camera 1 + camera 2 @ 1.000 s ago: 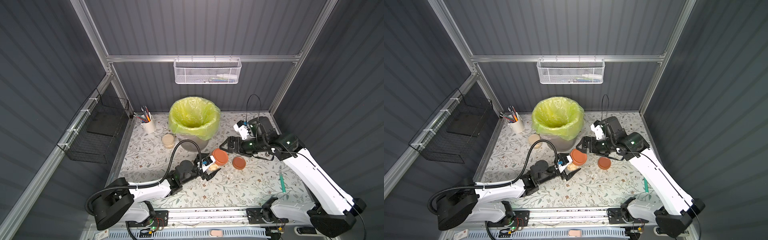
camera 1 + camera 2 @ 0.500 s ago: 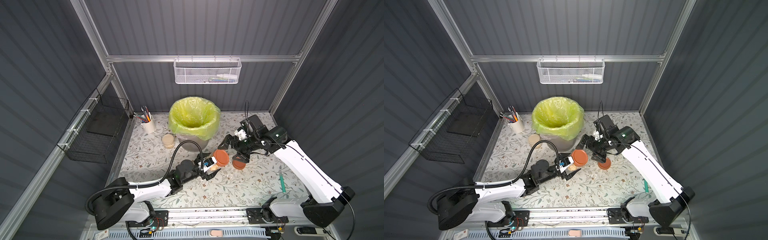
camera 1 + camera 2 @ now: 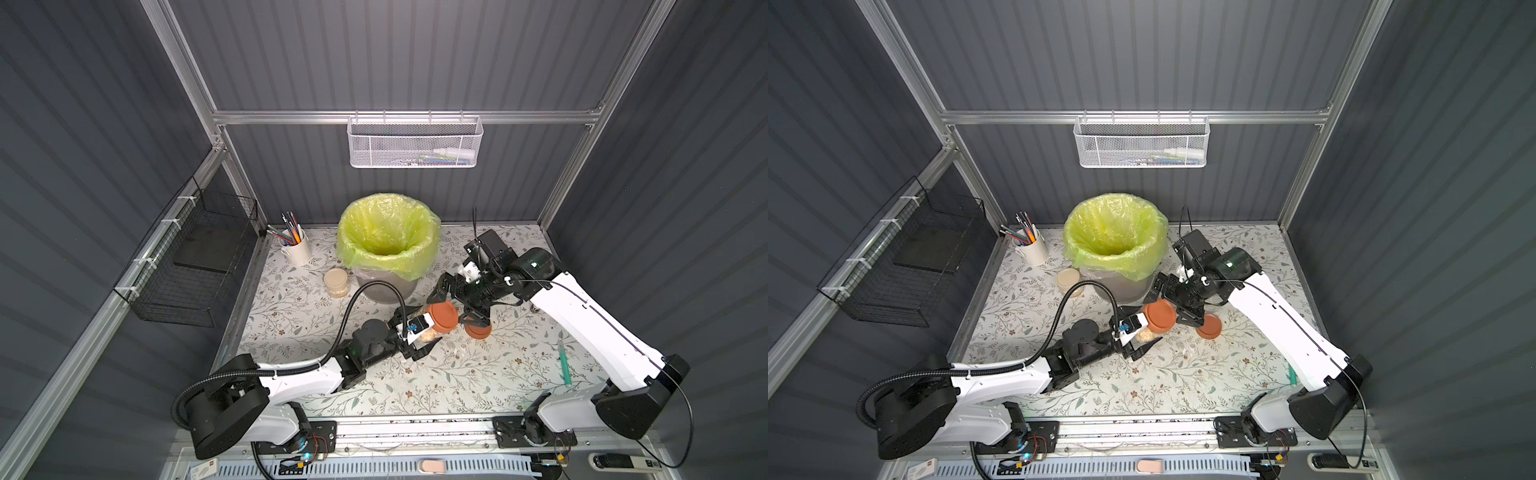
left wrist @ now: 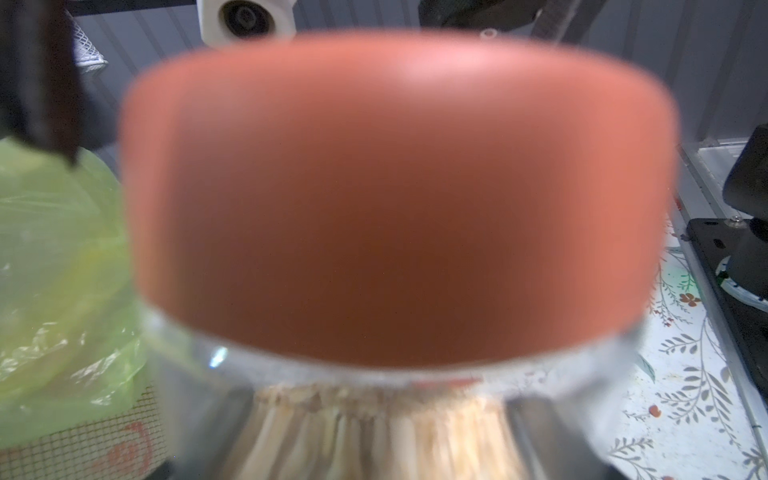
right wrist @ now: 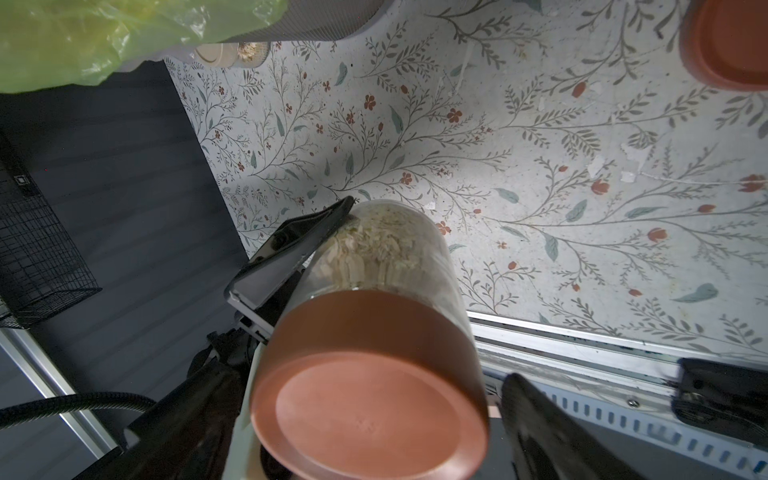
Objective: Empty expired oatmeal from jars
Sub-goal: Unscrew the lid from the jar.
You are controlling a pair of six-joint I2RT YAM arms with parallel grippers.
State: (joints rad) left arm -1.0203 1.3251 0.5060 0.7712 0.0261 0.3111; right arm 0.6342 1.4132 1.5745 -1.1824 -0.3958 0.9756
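Floral table [image 3: 457, 374] | left gripper [image 3: 424, 331] clamps jar [image 5: 436, 266] | right gripper [image 3: 457, 309] spread | oatmeal [image 5: 374, 245] sharp only from right wrist

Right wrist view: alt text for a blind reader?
A clear glass jar with a terracotta lid, containing pale oatmeal flakes, is held tilted by the left gripper above a floral table. Another terracotta lid shows at the edge.

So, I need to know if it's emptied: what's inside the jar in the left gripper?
Pale oatmeal shows through the jar, toward its base. The lid is on, hiding the mouth.
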